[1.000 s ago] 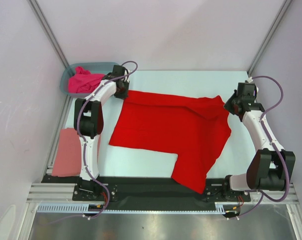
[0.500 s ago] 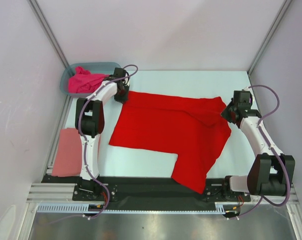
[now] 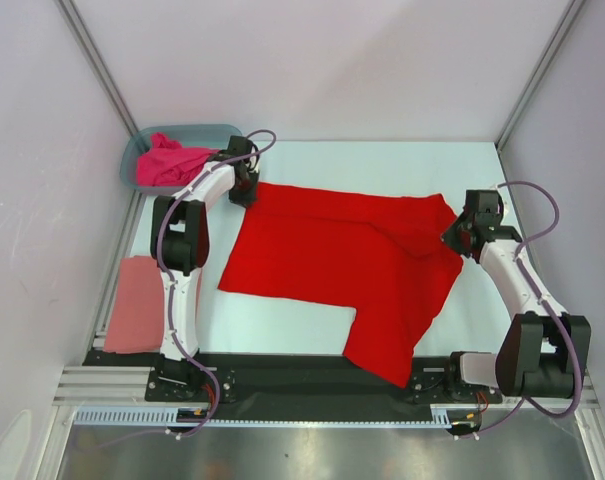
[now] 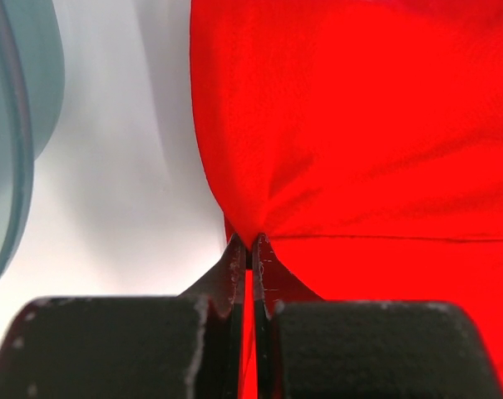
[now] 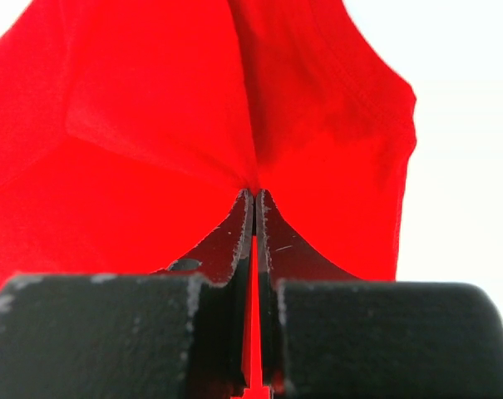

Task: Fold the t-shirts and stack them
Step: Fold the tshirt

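The bright red t-shirt (image 3: 342, 262) lies spread across the white table, its near right part hanging toward the front edge. My left gripper (image 3: 250, 190) is shut on the shirt's far left corner; in the left wrist view (image 4: 250, 243) cloth bunches between the fingertips. My right gripper (image 3: 454, 232) is shut on the shirt's far right corner; in the right wrist view (image 5: 255, 195) red cloth (image 5: 151, 141) puckers at the tips. The salmon-pink shirt (image 3: 134, 305) lies folded at the near left. The magenta-pink shirt (image 3: 167, 162) is heaped in the tub.
A translucent blue-grey tub (image 3: 222, 133) stands at the far left corner, close behind my left gripper; its rim shows in the left wrist view (image 4: 10, 133). Metal frame posts and pale walls enclose the table (image 3: 382, 160). A black strip (image 3: 282, 375) runs along the front edge.
My right gripper has moved nearer and slightly left with the shirt's right corner, folding that edge inward. The left gripper has stayed at the far left corner.
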